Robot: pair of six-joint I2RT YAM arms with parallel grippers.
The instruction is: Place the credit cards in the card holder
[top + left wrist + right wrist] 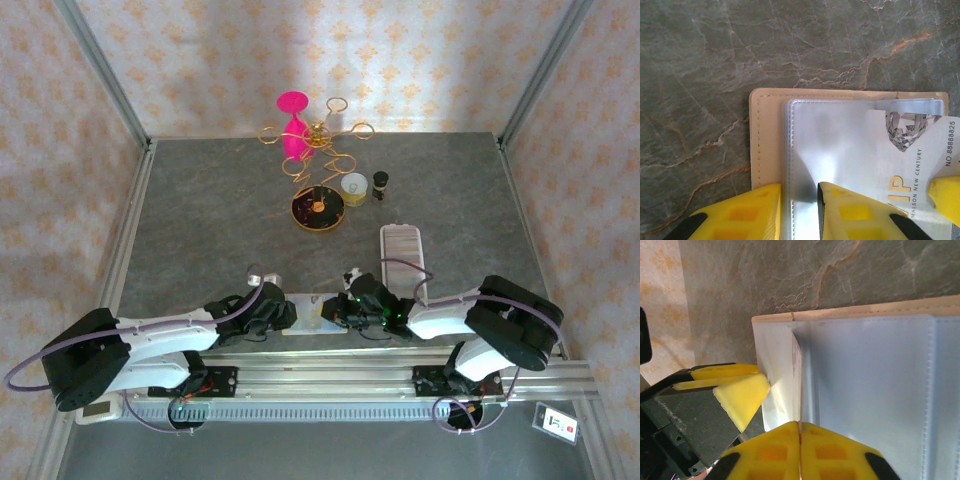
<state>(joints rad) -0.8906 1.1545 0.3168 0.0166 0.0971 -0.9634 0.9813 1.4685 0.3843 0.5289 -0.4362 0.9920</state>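
**Card's only partway in, so go flat and slow**

The holder [767, 140] lies open on the bench [715, 60] between your arms. The card [920, 165] looks only partly inside the clear sleeve [835, 145]. I'd slide it flat and straight along the sleeve mouth, with the holder pinned so it can't skate.

On your left gripper [799, 192] the jaws are narrowly apart, one tip on leather and one on sleeve. On your right gripper [800, 430] the jaws are nearly together, seemingly pinching the card's edge.
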